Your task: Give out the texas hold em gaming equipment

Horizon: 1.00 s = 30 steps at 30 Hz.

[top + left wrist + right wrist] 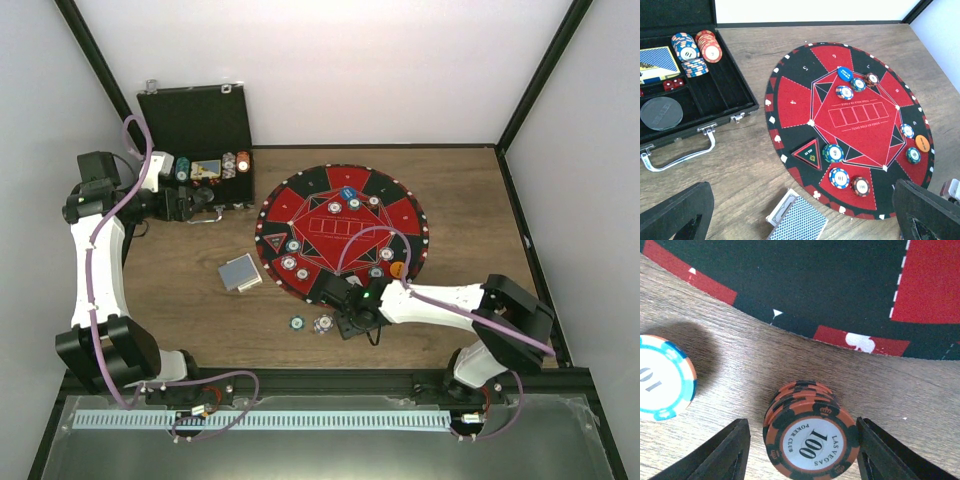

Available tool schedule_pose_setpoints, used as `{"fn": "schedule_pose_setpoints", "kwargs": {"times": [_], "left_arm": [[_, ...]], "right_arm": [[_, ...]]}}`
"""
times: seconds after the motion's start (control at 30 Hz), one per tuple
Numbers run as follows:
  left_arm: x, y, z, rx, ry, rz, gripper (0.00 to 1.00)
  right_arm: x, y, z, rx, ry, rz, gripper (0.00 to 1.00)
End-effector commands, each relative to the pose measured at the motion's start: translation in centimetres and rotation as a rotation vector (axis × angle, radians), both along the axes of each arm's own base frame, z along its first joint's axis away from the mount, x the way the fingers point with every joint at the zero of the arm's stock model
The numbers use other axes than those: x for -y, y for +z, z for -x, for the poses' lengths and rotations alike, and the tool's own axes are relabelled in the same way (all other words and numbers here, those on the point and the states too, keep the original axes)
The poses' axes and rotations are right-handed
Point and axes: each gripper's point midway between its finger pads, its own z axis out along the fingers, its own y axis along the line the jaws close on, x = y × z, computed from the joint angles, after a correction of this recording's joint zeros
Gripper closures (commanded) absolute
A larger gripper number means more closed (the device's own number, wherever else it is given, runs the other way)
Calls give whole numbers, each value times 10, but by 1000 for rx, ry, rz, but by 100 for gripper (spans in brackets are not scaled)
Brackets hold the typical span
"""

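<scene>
Orange 100-chip stack (811,437) sits inside our right hand (801,440), spread wide, so we're mid-pickup: next, close squarely and lift.

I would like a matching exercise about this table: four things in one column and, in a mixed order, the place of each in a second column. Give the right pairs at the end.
Things
1. loose card pile
2. orange disc
3. brown 100 chip stack
4. red dice

Places
A. inside the black case
B. on bare wood, between the open fingers of the right gripper
C. on the round mat, near its edge
D. on bare wood, left of the round mat

Pairs: 1-D, 2-C, 3-B, 4-A
</scene>
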Motion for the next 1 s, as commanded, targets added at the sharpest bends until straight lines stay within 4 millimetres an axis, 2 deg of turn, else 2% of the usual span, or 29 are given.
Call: {"fn": "schedule_pose_setpoints", "kwargs": {"times": [0.0,0.13,0.27,0.37,0.5,0.8,0.97], "left_arm": [[1,10,5,30,-3,-6,0],[1,10,6,28,-3,-7,0],[1,10,6,28,-3,-7,0],[1,11,6,30,-3,-10,0],[2,11,6,32,-6,-11,0],[-1,8,6,30,-6,-34,0],[-3,2,8,20,-7,-56,0]], "right_arm": [[-2,1,-5,30,-8,8,42],[-2,-1,-6,31,-8,16,46],[-2,3,-7,41,-11,14,55],[-3,8,-9,49,-11,7,61],[-4,21,-13,74,-17,-3,65],[-3,68,-39,154,-51,-57,68],[11,68,-61,162,-83,-67,69]]}}
